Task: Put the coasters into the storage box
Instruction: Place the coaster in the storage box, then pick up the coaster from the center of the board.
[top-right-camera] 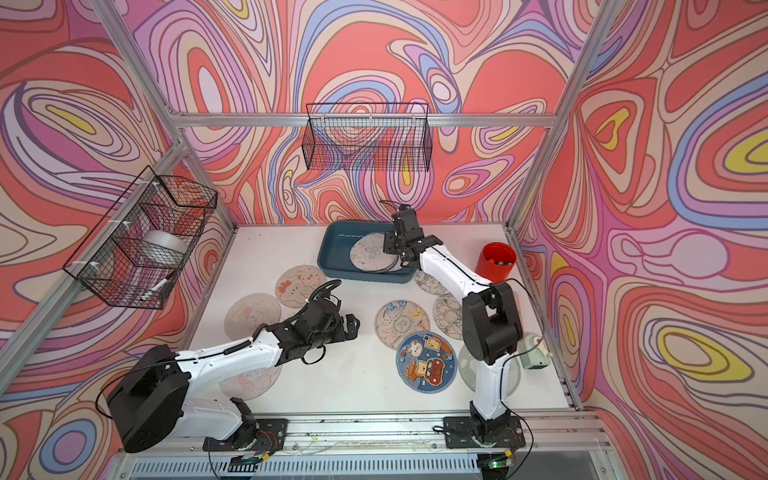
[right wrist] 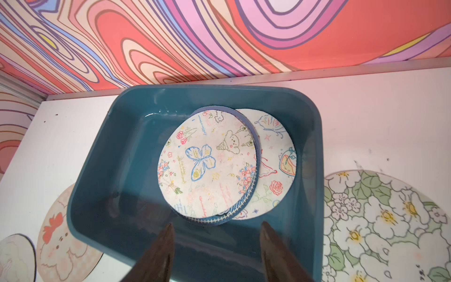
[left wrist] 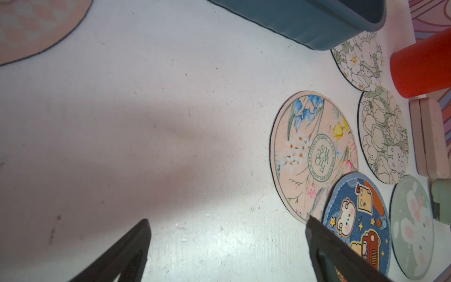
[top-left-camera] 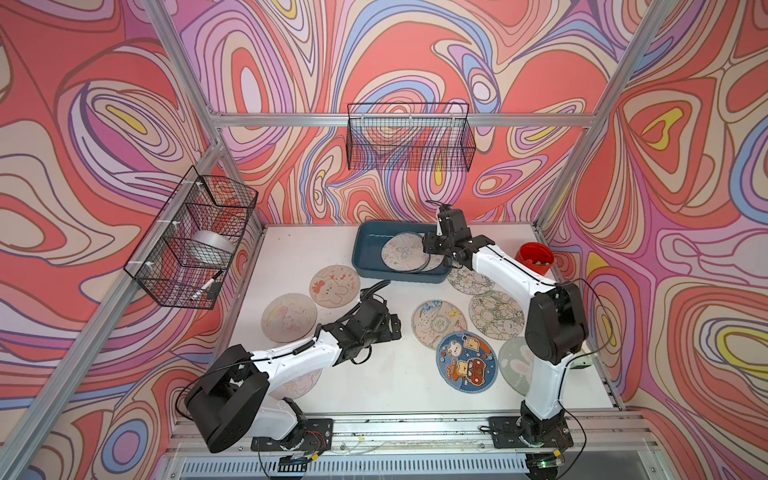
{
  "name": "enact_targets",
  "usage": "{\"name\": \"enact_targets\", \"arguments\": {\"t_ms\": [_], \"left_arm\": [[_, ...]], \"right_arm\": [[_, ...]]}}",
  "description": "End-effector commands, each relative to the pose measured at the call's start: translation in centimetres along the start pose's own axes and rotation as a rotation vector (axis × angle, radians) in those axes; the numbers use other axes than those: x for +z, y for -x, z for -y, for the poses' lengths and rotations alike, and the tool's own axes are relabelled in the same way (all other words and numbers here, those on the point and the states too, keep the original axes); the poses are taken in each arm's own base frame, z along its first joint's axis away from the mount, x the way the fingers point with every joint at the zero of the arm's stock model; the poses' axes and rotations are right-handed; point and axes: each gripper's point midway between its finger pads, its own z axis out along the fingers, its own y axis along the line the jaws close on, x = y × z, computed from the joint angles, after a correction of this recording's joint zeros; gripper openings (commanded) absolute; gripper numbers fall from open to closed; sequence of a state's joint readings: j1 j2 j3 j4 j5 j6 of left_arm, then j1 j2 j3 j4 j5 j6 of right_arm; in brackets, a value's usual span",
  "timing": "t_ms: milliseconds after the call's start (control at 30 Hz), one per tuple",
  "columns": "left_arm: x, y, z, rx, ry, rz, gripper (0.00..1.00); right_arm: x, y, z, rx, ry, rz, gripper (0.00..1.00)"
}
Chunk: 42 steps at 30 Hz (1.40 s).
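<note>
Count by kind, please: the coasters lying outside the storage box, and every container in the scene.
coasters outside the storage box: 8
storage box: 1
wire baskets: 2
red cup: 1
Total: 12

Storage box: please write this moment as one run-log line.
right hand: open, empty, above storage box | butterfly coaster: topmost in box | left hand: open, empty, above table

Swirly walls (top-left-camera: 415,62) in red, pink, purple and yellow stand around a white bench (top-left-camera: 395,386). Shiny metal bars (top-left-camera: 291,120) hold them. A black wire basket (top-left-camera: 409,143) hangs at the back, and a second wire basket (top-left-camera: 195,245) hangs on a side wall.
</note>
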<state>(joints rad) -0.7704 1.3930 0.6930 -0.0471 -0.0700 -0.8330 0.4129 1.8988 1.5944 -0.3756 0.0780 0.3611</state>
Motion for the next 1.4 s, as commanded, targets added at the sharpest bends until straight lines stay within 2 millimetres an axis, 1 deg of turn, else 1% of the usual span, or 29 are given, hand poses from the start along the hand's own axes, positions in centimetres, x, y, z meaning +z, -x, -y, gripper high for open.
{"name": "enact_targets", "arguments": {"t_ms": [0,100,133,167,300,400,533,667,733,900,1067,1167,1300,1367], "left_arm": [[0.4,0.8,1.7,0.015,-0.053,-0.004,1.0],[0.9,0.9,2.5,0.025,-0.073,-0.021,1.0],[1.1,0.9,2.7,0.026,-0.077,-0.026,1.0],[1.3,0.8,2.9,0.03,-0.084,-0.035,1.0],[2.0,0.6,3.8,0.036,-0.104,-0.068,1.0],[2.3,0.4,4.3,0.038,-0.118,-0.086,0.99],[2.4,0.1,4.6,0.044,-0.13,-0.104,0.99],[2.3,-0.3,5.4,0.093,-0.145,-0.12,0.99],[2.3,-0.7,6.0,0.123,-0.148,-0.138,0.99],[2.2,-2.2,8.3,0.226,-0.172,-0.177,0.99],[2.2,-4.2,10.6,0.36,-0.189,-0.237,0.99],[2.4,-5.6,11.4,0.426,-0.186,-0.275,0.99],[2.5,-6.8,12.5,0.502,-0.189,-0.305,0.99],[2.6,-7.6,12.5,0.54,-0.166,-0.331,0.99]], "right_arm": [[-1.1,-2.5,0.9,-0.001,-0.012,-0.058,0.57],[-2.3,-4.3,1.8,-0.004,-0.027,-0.089,0.56],[-3.2,-4.4,1.8,-0.004,-0.023,-0.086,0.56],[-3.6,-5.1,2.0,-0.005,-0.022,-0.098,0.56],[-4.7,-7.7,2.8,0.006,-0.019,-0.159,0.55],[-5.1,-10.4,3.5,0.017,-0.027,-0.232,0.55],[-6.1,-14.1,5.0,0.051,-0.076,-0.331,0.55],[-7.5,-17.3,6.1,0.106,-0.095,-0.409,0.55],[-8.1,-18.6,6.6,0.125,-0.114,-0.444,0.55],[-9.9,-20.9,7.9,0.165,-0.165,-0.513,0.55],[-11.3,-23.6,9.2,0.207,-0.203,-0.578,0.55],[-12.0,-25.4,10.1,0.228,-0.225,-0.61,0.55],[-13.0,-27.5,11.3,0.254,-0.257,-0.64,0.56],[-13.4,-28.2,11.9,0.266,-0.268,-0.643,0.56]]}}
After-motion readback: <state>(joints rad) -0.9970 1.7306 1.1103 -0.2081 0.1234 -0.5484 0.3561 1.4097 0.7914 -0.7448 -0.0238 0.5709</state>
